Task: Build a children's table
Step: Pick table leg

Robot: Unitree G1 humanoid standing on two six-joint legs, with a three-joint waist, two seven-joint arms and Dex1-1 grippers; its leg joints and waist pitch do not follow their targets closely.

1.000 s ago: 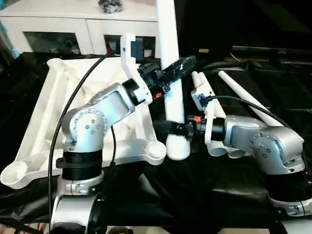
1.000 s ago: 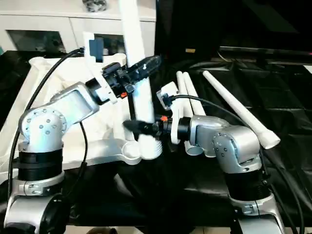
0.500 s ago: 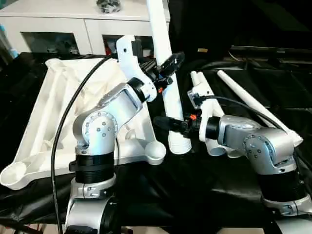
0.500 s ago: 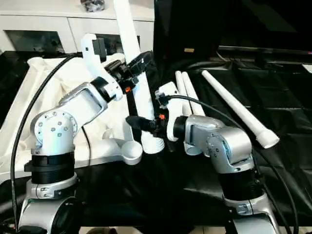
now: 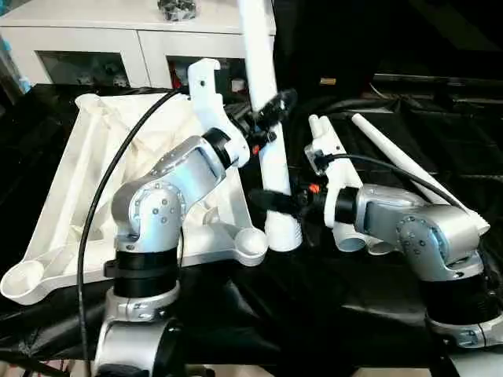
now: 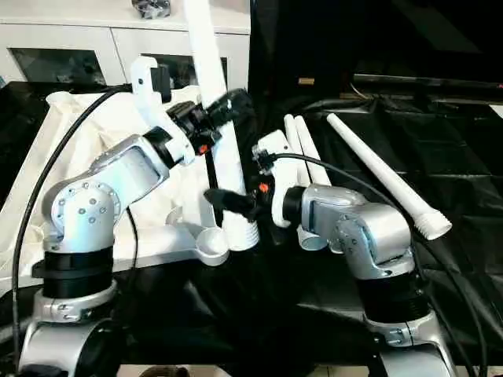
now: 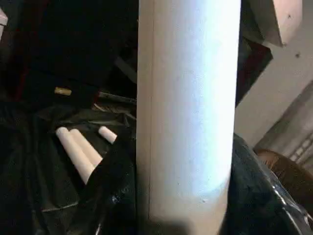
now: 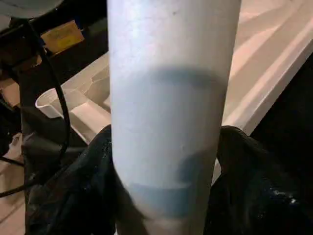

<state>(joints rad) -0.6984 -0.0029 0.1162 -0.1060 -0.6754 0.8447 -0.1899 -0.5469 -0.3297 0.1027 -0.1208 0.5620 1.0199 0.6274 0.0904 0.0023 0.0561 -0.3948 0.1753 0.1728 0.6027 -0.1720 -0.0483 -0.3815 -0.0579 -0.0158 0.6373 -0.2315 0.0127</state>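
Observation:
The white tabletop (image 5: 86, 181) lies underside up on the left, with a round corner socket (image 5: 253, 242) at its near right corner. A white leg (image 5: 263, 71) stands almost upright just right of that socket, its ribbed lower end (image 5: 283, 234) in the air above the black cloth and outside the socket. My left gripper (image 5: 271, 118) is shut on the leg's middle, a black finger on each side. My right gripper (image 5: 275, 206) sits at the leg's lower part, and in the right wrist view the leg (image 8: 166, 122) runs straight through it.
Three more white legs lie on the black cloth to the right, two side by side (image 5: 326, 149) and one longer, slanting away (image 5: 409, 173). A white cabinet (image 5: 118, 39) stands behind the table. Black cables hang over both forearms.
The leg's top has leaned a little to the left and its lower end has edged toward the corner socket. My left forearm has swung with it.

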